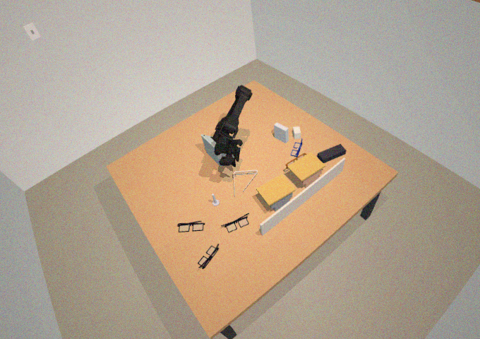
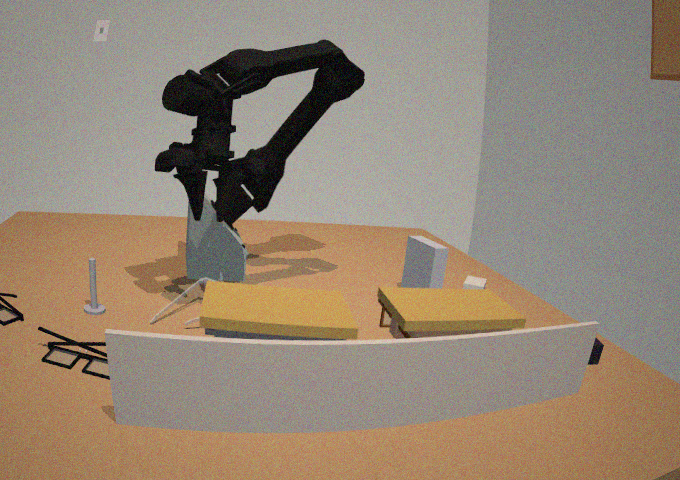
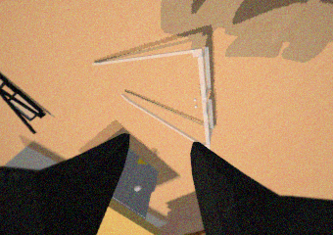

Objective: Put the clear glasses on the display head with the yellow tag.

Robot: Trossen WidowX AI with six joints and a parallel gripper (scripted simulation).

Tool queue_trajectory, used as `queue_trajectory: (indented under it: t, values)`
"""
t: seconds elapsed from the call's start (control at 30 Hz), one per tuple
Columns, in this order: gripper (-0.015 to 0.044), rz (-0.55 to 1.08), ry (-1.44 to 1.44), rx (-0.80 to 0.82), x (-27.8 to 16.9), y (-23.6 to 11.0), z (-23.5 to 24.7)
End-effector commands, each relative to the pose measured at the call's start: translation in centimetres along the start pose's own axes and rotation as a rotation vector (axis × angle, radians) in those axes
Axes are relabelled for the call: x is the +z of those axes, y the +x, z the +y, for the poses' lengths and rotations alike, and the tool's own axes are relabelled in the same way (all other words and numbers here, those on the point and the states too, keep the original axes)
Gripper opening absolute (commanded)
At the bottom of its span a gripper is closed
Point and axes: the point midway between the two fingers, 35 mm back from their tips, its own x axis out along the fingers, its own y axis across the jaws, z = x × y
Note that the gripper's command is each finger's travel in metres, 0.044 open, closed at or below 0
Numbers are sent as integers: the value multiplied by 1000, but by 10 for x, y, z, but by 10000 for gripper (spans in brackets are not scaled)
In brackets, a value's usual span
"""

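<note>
Currently the gripper point(image 2: 209, 213) hangs above the worktop point(image 1: 176, 280), pointed down, its fingers partly apart with nothing between them, just over the grey wedge-shaped stand point(image 2: 213, 249) near the arm's base toward the far side of the worktop. Clear glasses point(image 1: 244, 179) lie flat around the middle of the worktop, temples unfolded, not held; in the wrist view the clear glasses point(image 3: 201, 93) sit just ahead of the fingertips, apart from them. Two yellow-topped blocks point(image 2: 278, 308) point(image 2: 448, 308) stand side by side toward the right edge, behind a long pale curved panel point(image 2: 346, 379); which block carries the yellow tag cannot be told. Small grey post point(image 1: 214, 200) stands left of the clear glasses. Three black-framed glasses point(image 1: 190, 226) point(image 1: 236, 222) point(image 1: 207, 256) lie toward the near-left edge. Blue glasses point(image 1: 296, 147) lean near a white box point(image 1: 281, 132) toward the far-right edge, and a dark case point(image 1: 331, 152) rests beside the panel's far end.
</note>
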Motion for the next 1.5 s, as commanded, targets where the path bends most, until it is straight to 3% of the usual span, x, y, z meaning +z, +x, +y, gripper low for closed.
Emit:
queue_trajectory:
  t: [0.0, 0.4, 0.5, 1.47]
  values:
    - [200, -209, -297, -148, 12, 57, -23]
    - [200, -229, -327, -164, 13, 61, -30]
    - [121, -229, -327, -164, 13, 61, -30]
    - [120, -229, -327, -162, 19, 87, -35]
